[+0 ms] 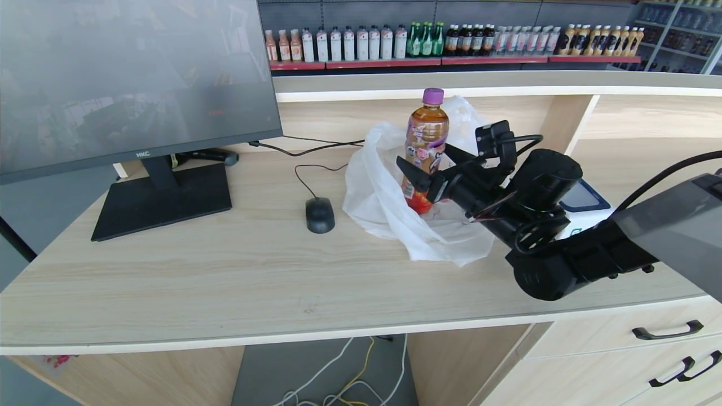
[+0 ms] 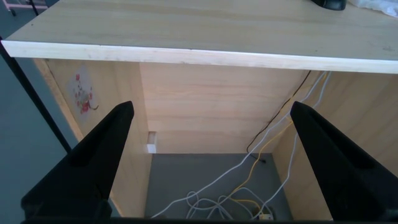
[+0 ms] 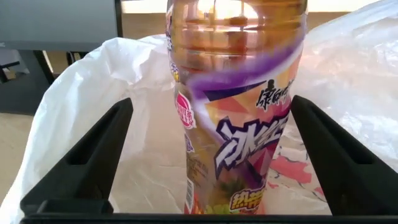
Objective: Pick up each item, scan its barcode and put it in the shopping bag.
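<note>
An orange drink bottle (image 1: pixel 427 127) with a purple cap and purple label stands upright inside the white plastic shopping bag (image 1: pixel 372 186) on the wooden counter. My right gripper (image 1: pixel 434 166) is open around the bottle's lower half, one finger on each side. In the right wrist view the bottle (image 3: pixel 236 62) stands between the wide-apart fingers (image 3: pixel 93 155), with a gap on one side and the bag (image 3: pixel 93 81) behind it. My left gripper (image 2: pixel 211 106) is open and holds nothing; it is held in front of the counter's front edge (image 2: pixel 186 55), higher than the counter top, facing the space under the desk.
A large monitor (image 1: pixel 130 79) on a black stand is at the left, with a black mouse (image 1: pixel 320 215) and its cable beside the bag. A dark flat device (image 1: pixel 584 197) lies right of the bag. Drawers (image 1: pixel 665 332) are at the lower right. Cables (image 2: pixel 236 193) lie under the desk.
</note>
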Tool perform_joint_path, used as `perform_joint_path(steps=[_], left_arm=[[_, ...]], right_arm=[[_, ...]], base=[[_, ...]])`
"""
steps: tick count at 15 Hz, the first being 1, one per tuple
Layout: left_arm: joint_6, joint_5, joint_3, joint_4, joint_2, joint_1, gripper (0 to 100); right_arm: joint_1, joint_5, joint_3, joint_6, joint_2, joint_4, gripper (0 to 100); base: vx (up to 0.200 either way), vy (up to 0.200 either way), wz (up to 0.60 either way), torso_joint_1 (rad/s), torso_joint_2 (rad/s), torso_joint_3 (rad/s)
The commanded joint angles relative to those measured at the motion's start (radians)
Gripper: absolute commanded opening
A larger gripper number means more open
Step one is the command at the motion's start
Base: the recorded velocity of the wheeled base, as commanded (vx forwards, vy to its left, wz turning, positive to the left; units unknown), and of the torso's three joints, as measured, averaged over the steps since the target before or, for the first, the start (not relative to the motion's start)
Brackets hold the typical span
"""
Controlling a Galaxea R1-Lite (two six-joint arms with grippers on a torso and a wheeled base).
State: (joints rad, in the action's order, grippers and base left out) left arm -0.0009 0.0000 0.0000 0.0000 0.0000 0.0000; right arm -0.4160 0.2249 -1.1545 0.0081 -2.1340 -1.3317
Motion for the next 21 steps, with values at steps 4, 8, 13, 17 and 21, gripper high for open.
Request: perform_joint_path(steps=[4, 8, 13, 17, 21], left_arm=[[-0.001, 0.0, 0.0, 0.0, 0.0, 0.0, 100], [-0.001, 0.0, 0.0, 0.0, 0.0, -0.002, 100], [0.001, 0.0, 0.0, 0.0, 0.0, -0.002, 100], [0.001, 0.0, 0.0, 0.0, 0.0, 0.0, 100], [0.001, 0.0, 0.0, 0.0, 0.0, -0.002, 100]], right_arm=[[-0.033, -0.001, 0.187, -0.005, 0.195, -0.017, 100], [-0.078, -0.007, 0.364, -0.042, 0.344, -0.029, 100], [-0.078, -0.013, 0.633, -0.082, 0.39, -0.233, 100], [-0.08, -0.081, 0.694, -0.079, 0.441, -0.239, 100], [-0.078, -0.082, 0.722, -0.079, 0.467, -0.239, 100]], base=[[0.0, 0.0, 0.0, 0.0, 0.0, 0.0], [0.0, 0.0, 0.0, 0.0, 0.0, 0.0], [0.0, 0.0, 0.0, 0.0, 0.0, 0.0], [0.0, 0.0, 0.0, 0.0, 0.0, 0.0], [0.0, 0.0, 0.0, 0.0, 0.0, 0.0]])
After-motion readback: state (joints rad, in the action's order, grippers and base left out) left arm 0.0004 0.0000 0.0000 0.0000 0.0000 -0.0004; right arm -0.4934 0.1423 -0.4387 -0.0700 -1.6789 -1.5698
